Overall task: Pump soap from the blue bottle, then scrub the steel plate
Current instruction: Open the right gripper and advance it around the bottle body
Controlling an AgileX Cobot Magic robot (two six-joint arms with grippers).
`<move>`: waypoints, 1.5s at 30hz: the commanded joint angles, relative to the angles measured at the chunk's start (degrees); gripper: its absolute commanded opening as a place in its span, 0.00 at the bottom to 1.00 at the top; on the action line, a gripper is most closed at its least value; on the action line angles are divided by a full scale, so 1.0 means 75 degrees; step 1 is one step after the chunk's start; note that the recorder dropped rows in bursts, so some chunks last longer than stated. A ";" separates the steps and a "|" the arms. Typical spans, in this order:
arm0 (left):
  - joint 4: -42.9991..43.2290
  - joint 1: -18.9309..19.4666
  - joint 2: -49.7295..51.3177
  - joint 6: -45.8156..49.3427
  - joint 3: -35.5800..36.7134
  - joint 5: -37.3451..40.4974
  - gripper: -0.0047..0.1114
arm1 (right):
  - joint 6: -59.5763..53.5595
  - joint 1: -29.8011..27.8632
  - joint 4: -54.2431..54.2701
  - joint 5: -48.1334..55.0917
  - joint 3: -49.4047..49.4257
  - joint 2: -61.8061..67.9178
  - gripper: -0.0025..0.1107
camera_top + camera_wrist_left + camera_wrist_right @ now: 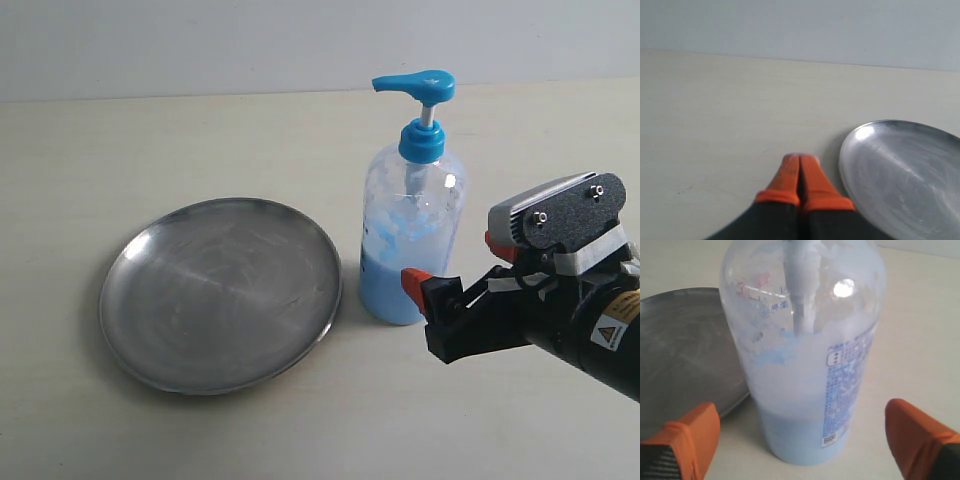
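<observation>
Pump step not yet done. Your right gripper [802,437] is spread, flanking the blue bottle [412,235] just right of the steel plate [220,295]. Left gripper [800,170] pressed together. Next, likely: steady the bottle, press the pump.

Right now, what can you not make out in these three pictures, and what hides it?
- The pump head of the blue bottle: right wrist view, cut off by the picture's edge.
- Print on the label: right wrist view, too small and blurred to read.
- Part of the steel plate: left wrist view, cut off by the picture's edge.
- The left pincer: the exterior view does not reach it.
</observation>
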 commanded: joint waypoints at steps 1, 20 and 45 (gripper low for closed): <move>-0.0035 0.0030 -0.0041 0.0018 0.0026 -0.0061 0.04 | 0.0003 0.0010 -0.0035 -0.0186 0.0042 0.0047 0.79; -0.0035 0.0030 -0.0041 0.0018 0.0026 -0.0061 0.04 | 0.0229 0.0010 -0.0649 -0.2417 0.0776 0.0434 0.77; -0.0035 0.0030 -0.0041 0.0018 0.0026 -0.0061 0.04 | 0.1964 0.0010 -0.1119 -0.2146 -0.0357 0.1652 0.79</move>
